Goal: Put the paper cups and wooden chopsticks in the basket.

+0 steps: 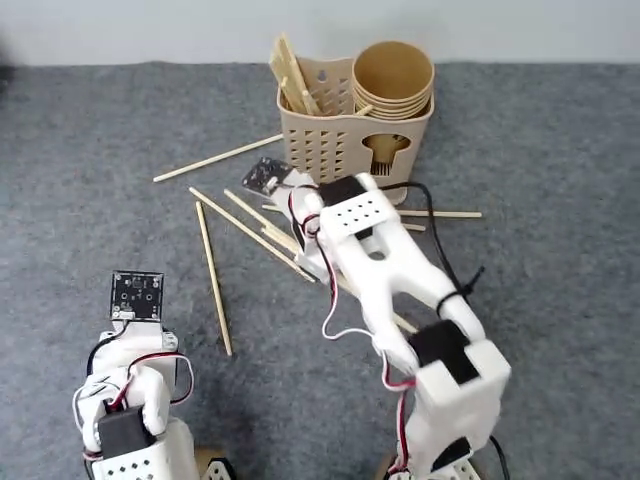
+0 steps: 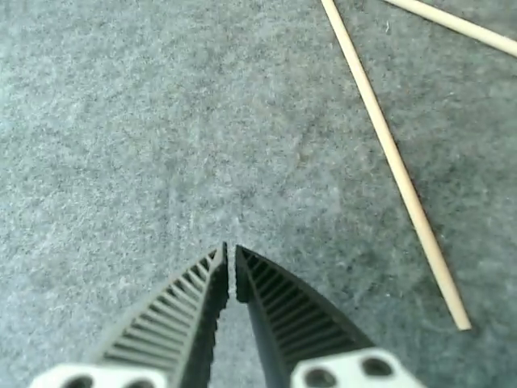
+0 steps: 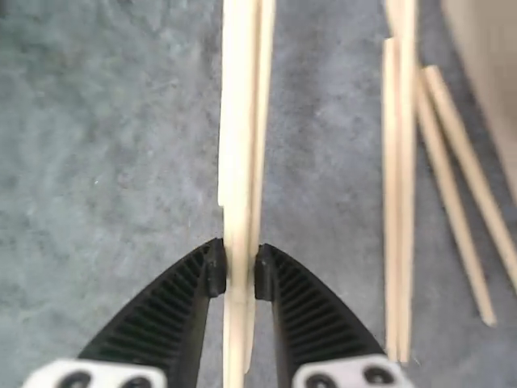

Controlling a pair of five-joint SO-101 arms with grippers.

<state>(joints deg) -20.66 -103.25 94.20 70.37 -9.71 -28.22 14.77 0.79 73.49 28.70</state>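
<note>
Gripping two chopsticks (image 3: 240,162) | right hand (image 3: 240,273) | one basket (image 1: 340,145) | one cup stack (image 1: 393,75)

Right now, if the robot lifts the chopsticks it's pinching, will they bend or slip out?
They'll probably stay straight: the chopsticks look like stiff, thin wood. They seem light, so lifting should be easy. They might slip or swivel, though, since the right gripper pinches the smooth pair at only one narrow spot.

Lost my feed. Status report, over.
Right claw shut on chopstick pair. Left claw shut, empty. Paper cups in basket; loose chopsticks on table.
</note>
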